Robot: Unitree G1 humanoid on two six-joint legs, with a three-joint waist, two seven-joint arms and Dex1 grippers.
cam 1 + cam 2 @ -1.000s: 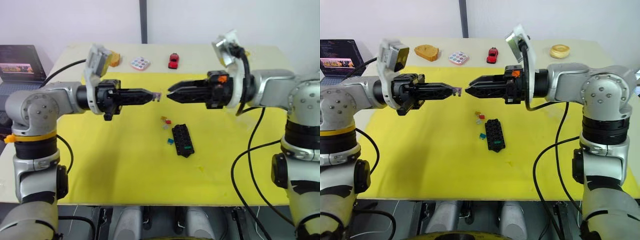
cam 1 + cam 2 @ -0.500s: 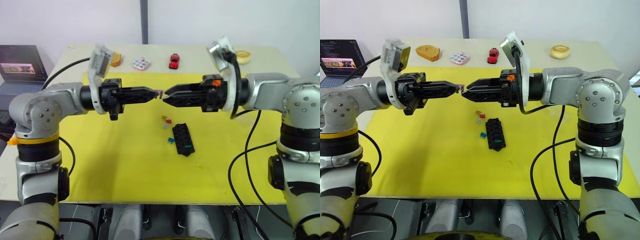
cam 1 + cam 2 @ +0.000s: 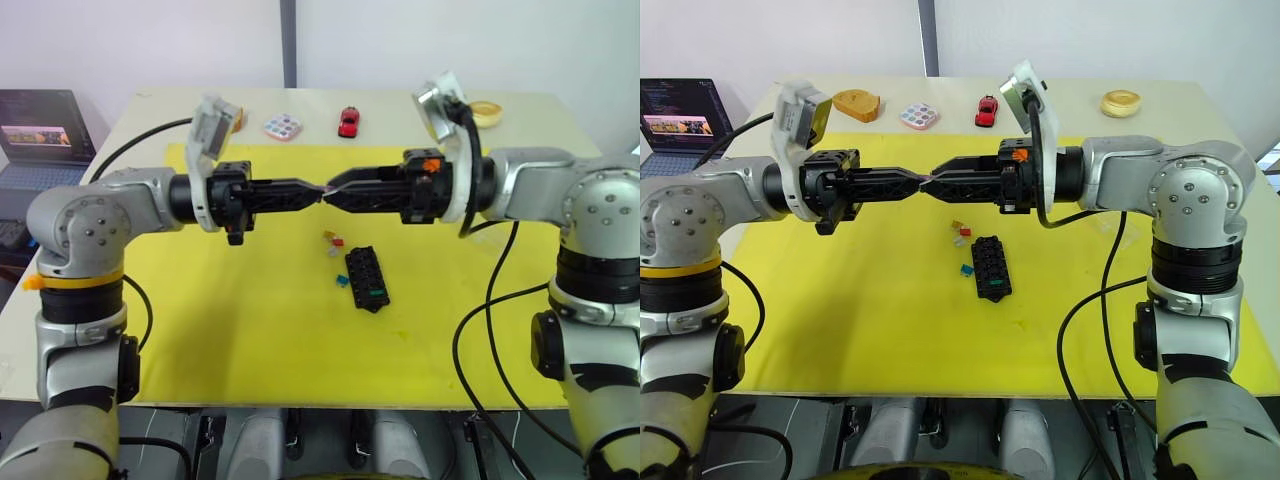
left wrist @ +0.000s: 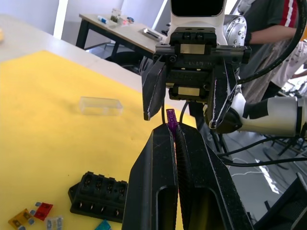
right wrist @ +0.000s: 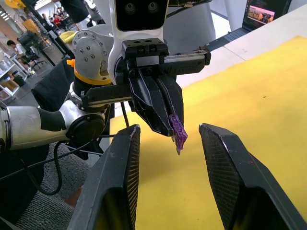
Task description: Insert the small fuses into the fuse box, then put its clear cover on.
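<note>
My left gripper (image 3: 318, 190) is shut on a purple fuse (image 4: 171, 120) and holds it in the air over the yellow mat. My right gripper (image 5: 169, 128) is open and faces it tip to tip, with one finger on each side of the purple fuse (image 5: 178, 135), not closed on it. Below them the black fuse box (image 3: 366, 278) lies on the mat with a green fuse (image 3: 375, 296) in one slot. Loose small fuses (image 3: 332, 240) lie beside the box, and a teal one (image 3: 341, 282) lies at its left. The clear cover (image 4: 101, 106) lies on the mat, apart from the box.
A red toy car (image 3: 347, 121), a pastel-dotted palette (image 3: 281, 127), an orange object (image 3: 856, 104) and a yellow ring (image 3: 1120, 102) sit along the table's far edge. A laptop (image 3: 40, 125) stands off the table's left. The yellow mat (image 3: 250, 330) covers most of the table.
Both grippers have moved toward each other in the air. The right gripper's open fingers now flank the purple fuse, which the left gripper still holds.
</note>
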